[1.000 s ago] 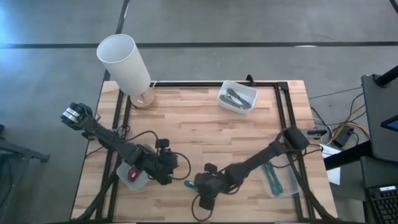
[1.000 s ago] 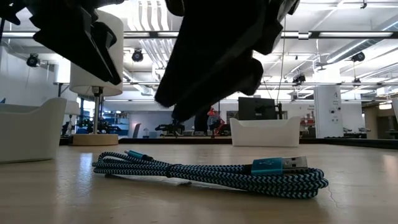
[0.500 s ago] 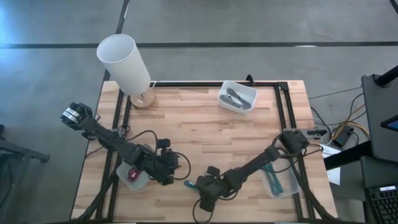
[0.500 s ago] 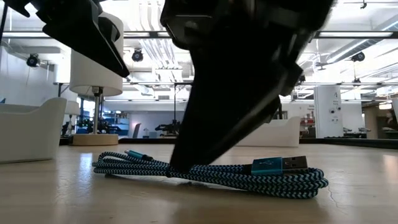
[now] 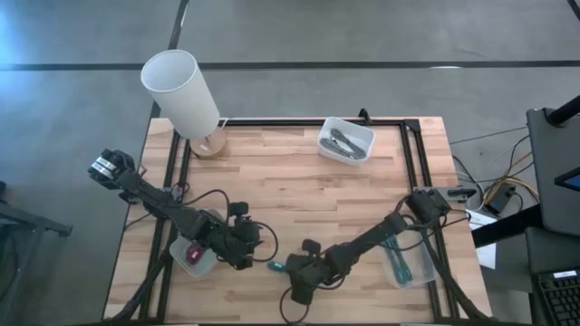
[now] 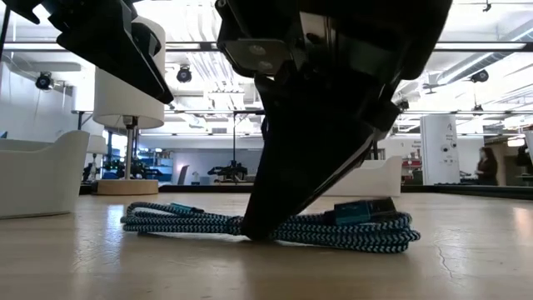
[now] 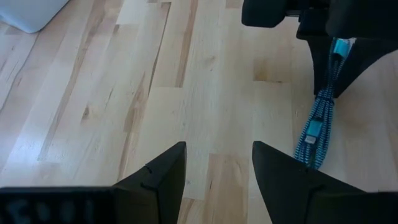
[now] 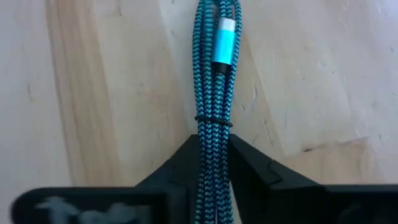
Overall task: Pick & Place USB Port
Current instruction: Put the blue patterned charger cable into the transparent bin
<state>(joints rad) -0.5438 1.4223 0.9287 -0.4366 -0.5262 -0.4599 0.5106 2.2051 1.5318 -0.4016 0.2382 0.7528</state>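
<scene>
A bundled blue braided USB cable lies on the wooden table near its front edge. It also shows in the low view, the left wrist view and the right wrist view. My right gripper is down on it, shut on the bundle. My left gripper is open and empty just left of the cable, its fingers above bare wood. My right gripper pinches the cable bundle near its middle between its two fingers, several strands together. The fingers slant down from above to the table top. The bundle lies on the table, its plug end slightly raised.
A white bin with a red item sits at the front left beside my left arm. A clear bin stands at the front right, a white tray at the far side, and a lamp at the far left corner.
My right gripper has come down onto the cable and taken hold of it. The bundle has been drawn in shorter, and its plug end has shifted toward the gripper and risen a little.
</scene>
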